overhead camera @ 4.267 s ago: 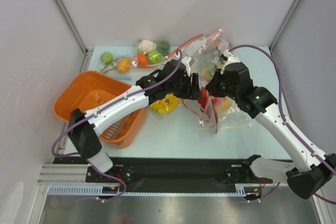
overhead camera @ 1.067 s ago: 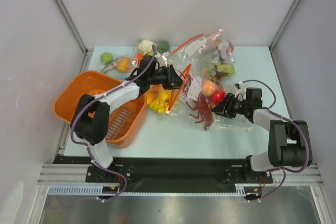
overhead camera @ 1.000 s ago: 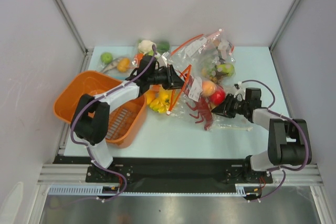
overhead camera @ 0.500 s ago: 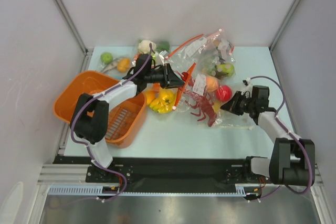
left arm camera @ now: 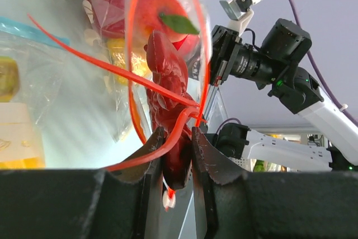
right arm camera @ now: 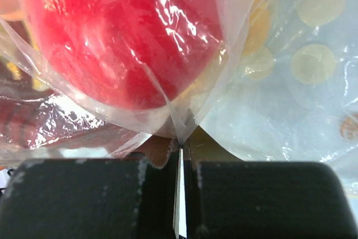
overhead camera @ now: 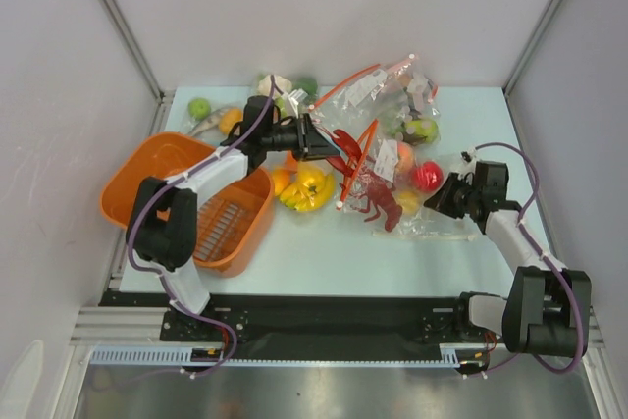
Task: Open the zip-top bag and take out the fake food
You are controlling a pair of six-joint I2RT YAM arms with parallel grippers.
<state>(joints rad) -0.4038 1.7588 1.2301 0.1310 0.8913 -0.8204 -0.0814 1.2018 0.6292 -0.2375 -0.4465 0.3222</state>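
Over the tabletop [overhead camera: 294,242], pull apart slowly: left gripper [left arm camera: 174,138] pinching dark-red lobster's claw, right gripper pinching film of crinkly clear bag [overhead camera: 392,205].

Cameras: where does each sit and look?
Top external: above and behind, looking down on the table; both arms show.
Left wrist: on the left gripper, facing the dark-red plastic lobster between its fingers.
Right wrist: on the right gripper, whose fingers pinch the crinkly clear zip-top bag by a red apple.
Top and left wrist share the lobster.

No legible text, brand or number, even on the zip-top bag [overhead camera: 429,215].
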